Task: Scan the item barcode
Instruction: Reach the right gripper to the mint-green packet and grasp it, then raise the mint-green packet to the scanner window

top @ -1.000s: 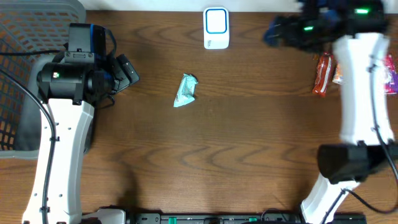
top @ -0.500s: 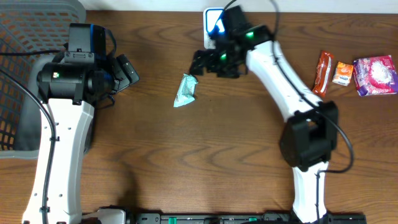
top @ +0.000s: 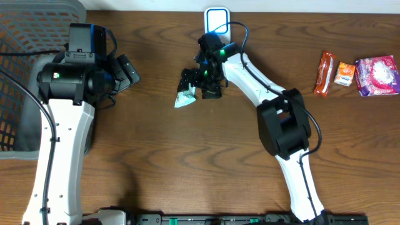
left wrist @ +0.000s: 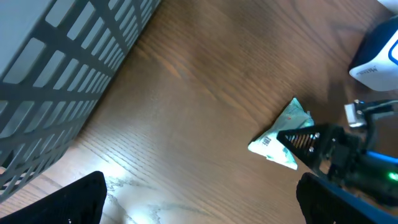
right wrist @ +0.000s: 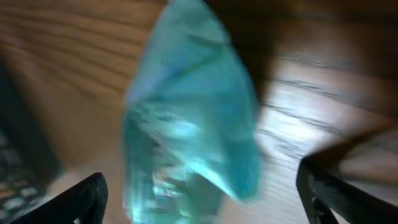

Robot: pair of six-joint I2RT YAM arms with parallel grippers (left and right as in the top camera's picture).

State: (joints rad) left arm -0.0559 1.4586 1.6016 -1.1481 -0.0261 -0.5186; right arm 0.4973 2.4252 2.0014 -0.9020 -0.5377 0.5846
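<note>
- Brown wooden desk (top: pixel 156 156) fills the frame.
- Right tool (top: pixel 200 84), upper centre: jaws wide apart, holding nothing, above small teal crinkled plastic packet (top: pixel 184 100).
- Left tool (top: pixel 127 70), upper left: spread wide, empty.
- Packet lies on desk, centre, poking out lower left of right tool.

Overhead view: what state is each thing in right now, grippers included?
Teal packet: lying crumpled on the table, barcode label showing at one end, not gripped.
Right gripper: open, fingers either side of the packet.
Left gripper: open, holding nothing, away from the packet.
Barcode scanner: at the far table edge, untouched.
Snack packets: lying flat at right, untouched.
</note>
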